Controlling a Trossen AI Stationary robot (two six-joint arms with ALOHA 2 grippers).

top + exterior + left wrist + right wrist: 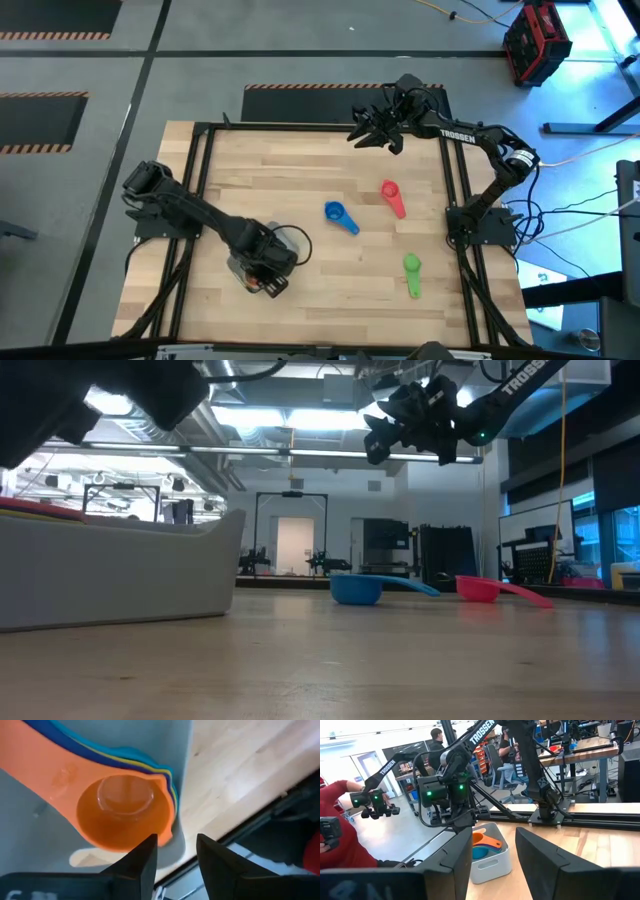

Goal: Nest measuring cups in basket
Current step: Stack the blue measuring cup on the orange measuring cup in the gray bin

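The left gripper (175, 857) hangs over the pale grey-blue plastic basket (182, 780), fingers parted above the coral-orange plastic measuring cup (122, 812) topping the nested stack. The right gripper (372, 128) waits raised over the desk's far edge, fingers apart, holding nothing.

table (300, 180): wood | on it: basket (262, 262), blue cup (338, 214), pink-red cup (392, 196), green cup (412, 272)

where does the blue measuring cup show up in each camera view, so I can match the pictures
High view: blue cup mid-table, left of the pink cup.
Low view: blue cup centre, with the pink cup to its right.
Left wrist view: not in it; only the basket and its stacked cups.
Right wrist view: not in it.
Shared landmark: the pink cup beside it.
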